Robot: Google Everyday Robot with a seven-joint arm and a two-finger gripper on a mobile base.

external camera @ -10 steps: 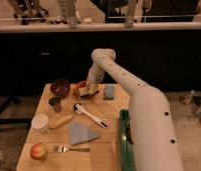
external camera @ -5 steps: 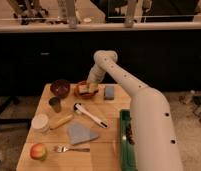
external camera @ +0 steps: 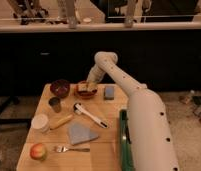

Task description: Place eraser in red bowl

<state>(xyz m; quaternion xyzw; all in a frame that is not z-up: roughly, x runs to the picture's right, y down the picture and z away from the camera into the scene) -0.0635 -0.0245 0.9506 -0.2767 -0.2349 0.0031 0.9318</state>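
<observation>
fingers of the gripper point(external camera: 88, 86) sit low over the red bowl point(external camera: 87, 90) at the table's point(external camera: 109, 142) far edge, their spread impossible to tell, the eraser point(external camera: 83, 87) not clearly in view; a straight upward retreat looks safest.

The gripper point(external camera: 88, 82) hides part of the red bowl point(external camera: 87, 92).

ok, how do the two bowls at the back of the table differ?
The red bowl is bright orange-red; the maroon bowl is darker brown-red. The red bowl has the gripper just above it; the maroon bowl looks empty and sits farther left. Both are round, shallow and similar in size.
</observation>
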